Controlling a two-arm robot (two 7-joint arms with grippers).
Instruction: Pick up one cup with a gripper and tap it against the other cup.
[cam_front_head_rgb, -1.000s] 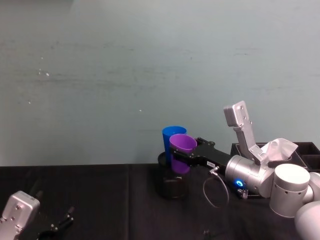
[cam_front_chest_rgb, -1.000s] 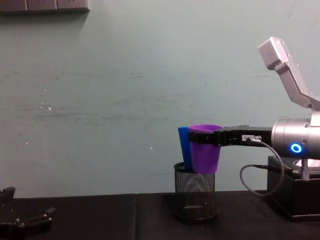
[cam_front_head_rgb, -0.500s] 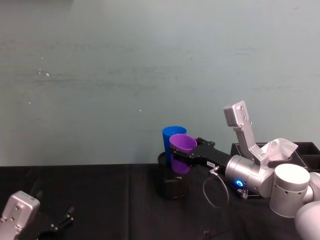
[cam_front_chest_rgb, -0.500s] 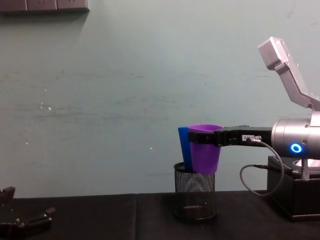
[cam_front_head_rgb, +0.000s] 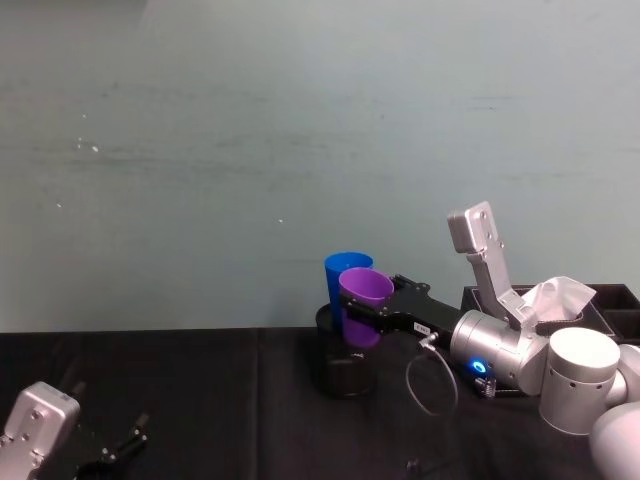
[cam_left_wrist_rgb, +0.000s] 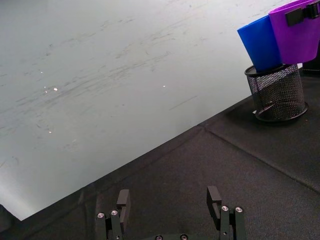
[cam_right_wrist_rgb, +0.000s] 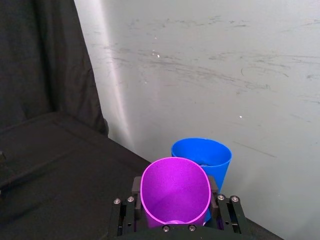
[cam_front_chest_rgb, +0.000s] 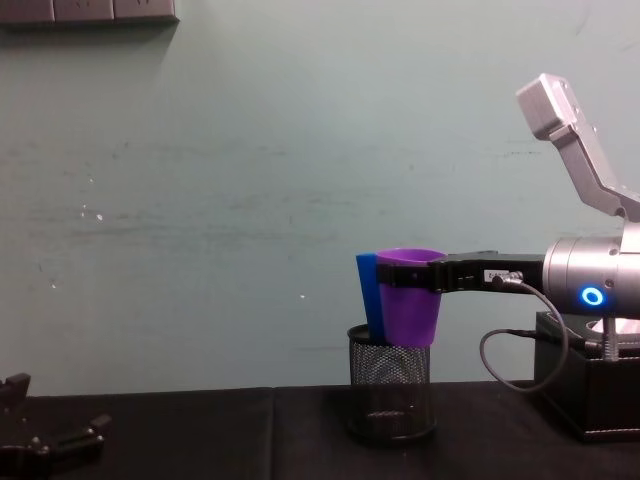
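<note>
1. Two cups sit close at the mesh pen holder (cam_front_chest_rgb: 391, 385): the blue cup (cam_front_chest_rgb: 367, 290) stands tilted inside it, its rim well above the mesh.
2. Right jaws, on the right arm (cam_front_head_rgb: 500, 352), are clamped on the purple cup (cam_front_chest_rgb: 410, 310) just under its rim. They hold it upright in the air at the blue cup's right; contact cannot be told.
3. Left jaws rest spread and empty, low at the desk's (cam_front_head_rgb: 200, 400) left, well apart.
4. Bare desk lies left of the holder; a black box (cam_front_chest_rgb: 590, 400) crowds the right.
</note>
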